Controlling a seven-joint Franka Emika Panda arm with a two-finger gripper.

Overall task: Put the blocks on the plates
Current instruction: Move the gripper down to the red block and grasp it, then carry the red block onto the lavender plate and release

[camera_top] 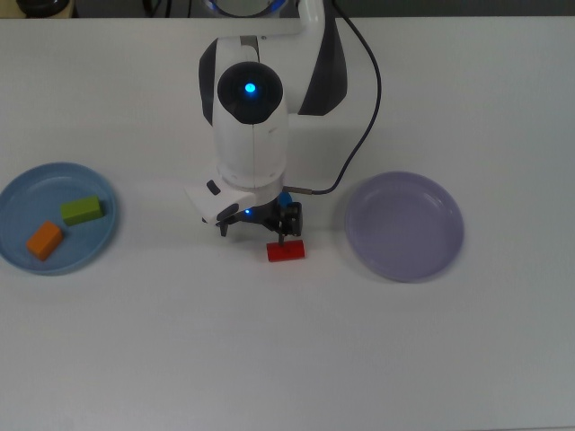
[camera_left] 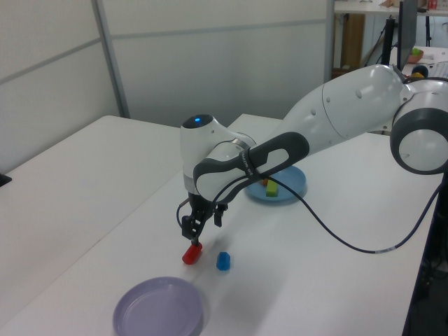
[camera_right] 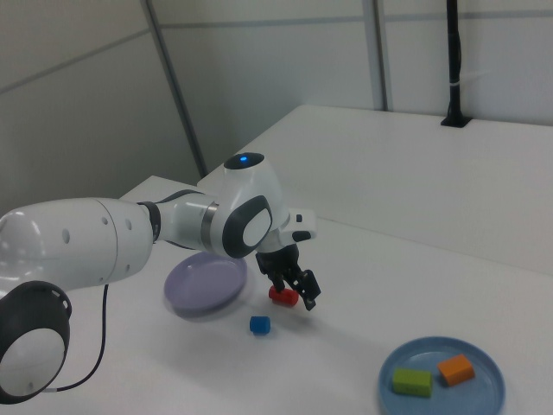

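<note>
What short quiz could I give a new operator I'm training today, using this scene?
1. Which blocks lie on the light blue plate?
2. True or false: the lavender plate holds a block.
3. Which block is the gripper right above: A red, B blue, C green?

Key:
1. The green block and the orange block.
2. False; nothing lies on it.
3. A, the red block; the blue block sits beside it on the table.

Matt table (camera_top: 449,359), glossy white arm (camera_top: 252,135)
</note>
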